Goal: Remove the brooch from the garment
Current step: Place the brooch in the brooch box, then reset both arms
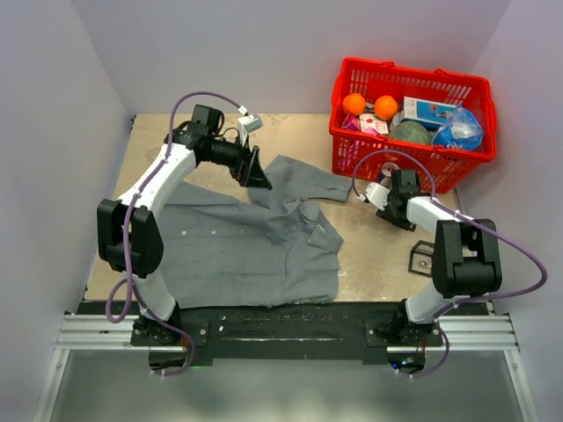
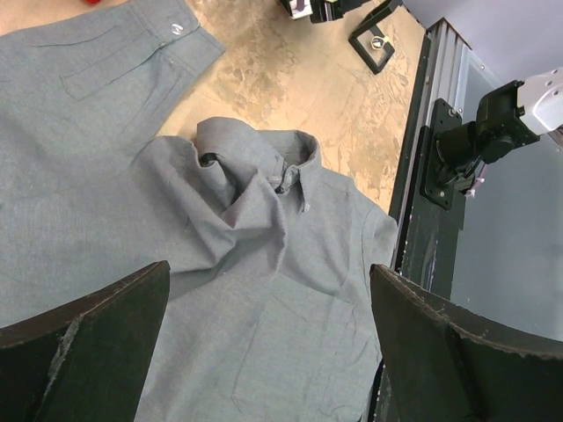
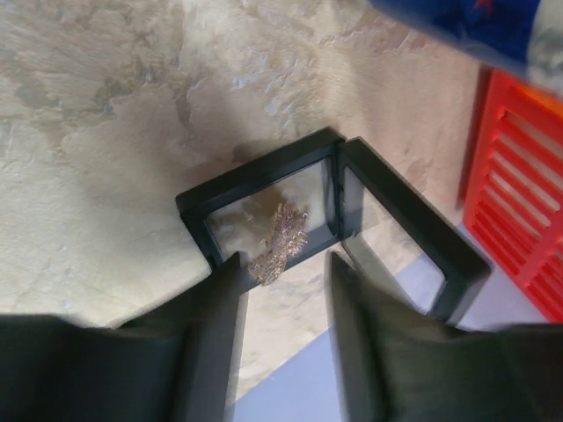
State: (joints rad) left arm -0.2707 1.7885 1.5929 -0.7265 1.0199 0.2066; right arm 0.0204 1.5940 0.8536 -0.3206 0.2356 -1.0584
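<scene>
The right tool [image 3: 283, 264] is holding its black fingers spread, pinching nothing. Just beyond their tips the small golden glittering brooch [image 3: 280, 236] is lying in an open black framed case [image 3: 255, 169], slanting across the gap, well right of the grey woven shirt [image 1: 246, 246]. The left tool [image 2: 270, 268], spread too, is hovering over that shirt, farther away.

L arm [image 1: 163, 180] stretched fwd w/ L fingers [image 2: 88, 343] wide apart; R arm [image 1: 431, 211] folded, R fingers [image 3: 211, 316] partly apart

Red basket [image 1: 352, 155] holding oranges [image 1: 354, 104]; black frame [image 3: 255, 178] on table [image 1: 378, 259].
</scene>
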